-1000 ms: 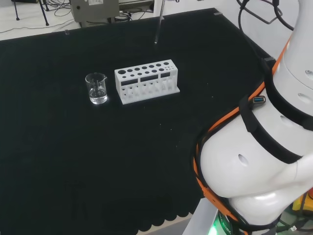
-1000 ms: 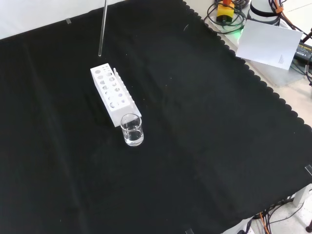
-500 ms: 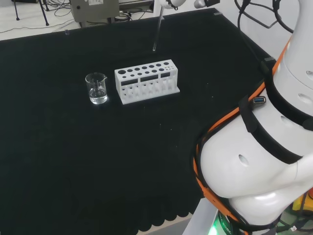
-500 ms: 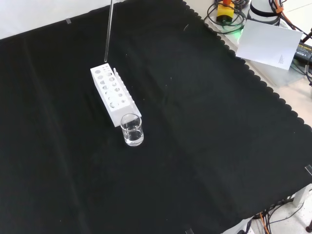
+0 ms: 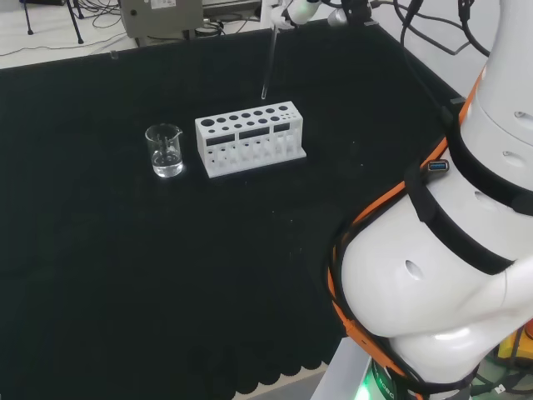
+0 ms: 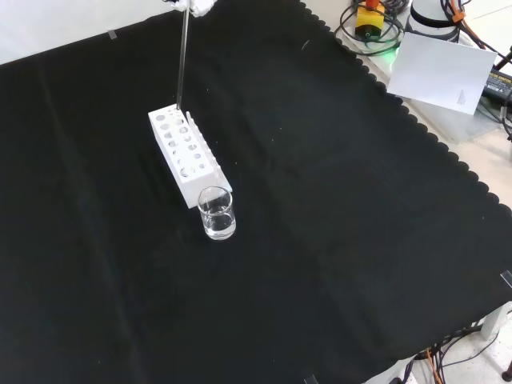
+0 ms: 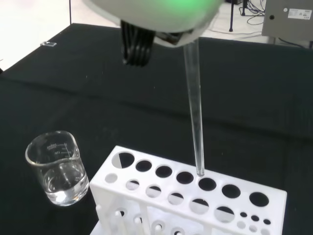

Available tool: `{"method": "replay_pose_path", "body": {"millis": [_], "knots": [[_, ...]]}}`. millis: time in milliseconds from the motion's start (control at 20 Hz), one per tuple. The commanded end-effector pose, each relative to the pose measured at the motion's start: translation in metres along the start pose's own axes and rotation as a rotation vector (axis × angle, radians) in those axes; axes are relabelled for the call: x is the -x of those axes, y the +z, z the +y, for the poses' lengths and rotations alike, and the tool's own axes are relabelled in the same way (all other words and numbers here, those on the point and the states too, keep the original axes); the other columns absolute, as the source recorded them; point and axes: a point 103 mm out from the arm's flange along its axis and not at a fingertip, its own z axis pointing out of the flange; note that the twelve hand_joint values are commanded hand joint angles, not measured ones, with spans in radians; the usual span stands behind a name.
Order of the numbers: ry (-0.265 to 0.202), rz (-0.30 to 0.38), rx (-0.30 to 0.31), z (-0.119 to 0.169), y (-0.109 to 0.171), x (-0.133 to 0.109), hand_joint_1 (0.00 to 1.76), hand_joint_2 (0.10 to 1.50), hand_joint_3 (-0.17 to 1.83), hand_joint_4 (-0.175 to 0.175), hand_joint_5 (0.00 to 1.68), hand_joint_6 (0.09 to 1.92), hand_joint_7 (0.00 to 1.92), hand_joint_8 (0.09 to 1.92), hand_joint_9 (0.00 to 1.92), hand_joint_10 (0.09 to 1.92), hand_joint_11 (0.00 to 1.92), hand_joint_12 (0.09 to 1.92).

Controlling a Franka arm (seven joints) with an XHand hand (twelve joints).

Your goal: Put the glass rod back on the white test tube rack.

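Note:
A clear glass rod [image 5: 268, 65] hangs nearly upright from the hand [image 5: 296, 8] at the head view's top edge, and the hand is shut on its upper end. In the front view the rod [image 6: 182, 60] drops from the hand [image 6: 197, 6] to the far end of the white test tube rack [image 6: 186, 154]. The wrist view shows the rod [image 7: 194, 107] with its tip just above the rack's [image 7: 195, 198] top plate, at the rim of one large hole in the back row. The rack [image 5: 250, 138] stands on the black cloth with its holes showing no tubes.
A small glass beaker [image 5: 165, 150] holding a little clear liquid stands just left of the rack in the head view; in the front view the beaker [image 6: 217, 214] sits at the rack's near end. In the wrist view the beaker [image 7: 57, 166] stands beside the rack.
The rod has come down over the rack, its tip now just above the top plate. The hand has entered at the top of the head and front views.

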Motion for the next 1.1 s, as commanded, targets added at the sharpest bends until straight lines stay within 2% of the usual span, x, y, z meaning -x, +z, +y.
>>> {"method": "replay_pose_path", "body": {"millis": [50, 600, 1100], "knots": [[-0.003, 0.006, -0.011, -0.0035, 0.008, -0.0008, 1.18, 0.62, 0.91, -0.175, 1.09, 1.1, 1.42, 1.38, 1.88, 1.18, 1.91, 1.11], [-0.016, 0.001, -0.024, 0.0002, 0.0139, -0.0088, 1.18, 0.62, 0.91, -0.175, 1.09, 1.1, 1.42, 1.38, 1.88, 1.18, 1.91, 1.11], [-0.017, 0.022, -0.034, 0.0047, 0.0169, -0.006, 1.18, 0.62, 0.91, -0.175, 1.09, 1.1, 1.42, 1.38, 1.88, 1.18, 1.91, 1.11]]}}
